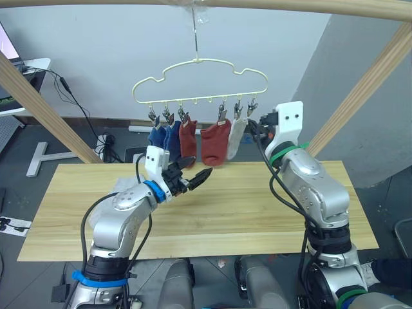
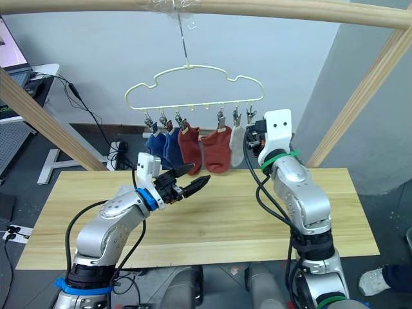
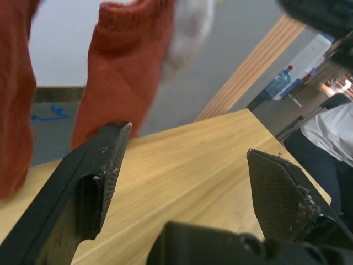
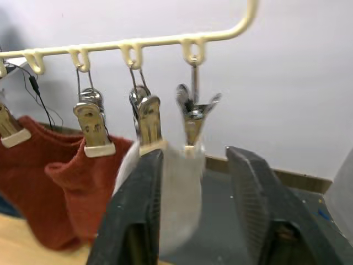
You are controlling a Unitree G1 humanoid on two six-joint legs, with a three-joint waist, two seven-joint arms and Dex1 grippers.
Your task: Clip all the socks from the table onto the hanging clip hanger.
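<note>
The pale wire clip hanger (image 1: 200,100) hangs from the top rail above the table's (image 1: 270,206) far edge. Clipped along its bar are two blue socks (image 1: 162,140), two rust red socks (image 1: 188,143) (image 1: 216,145) and light grey sock fabric (image 1: 237,138) at the right end. My right gripper (image 4: 196,157) is raised to the last two clips (image 4: 193,113), fingers open, with the grey fabric (image 4: 179,187) hanging between and behind them. My left gripper (image 1: 196,171) hovers open and empty over the table, just below the red socks.
Thick wooden frame posts slant down at both sides (image 1: 38,96) (image 1: 367,90), with the rail (image 1: 290,6) overhead. A person in a white top (image 3: 333,132) sits beyond the table's right end. Cables and a desk leg (image 1: 42,158) lie on the floor at the far left.
</note>
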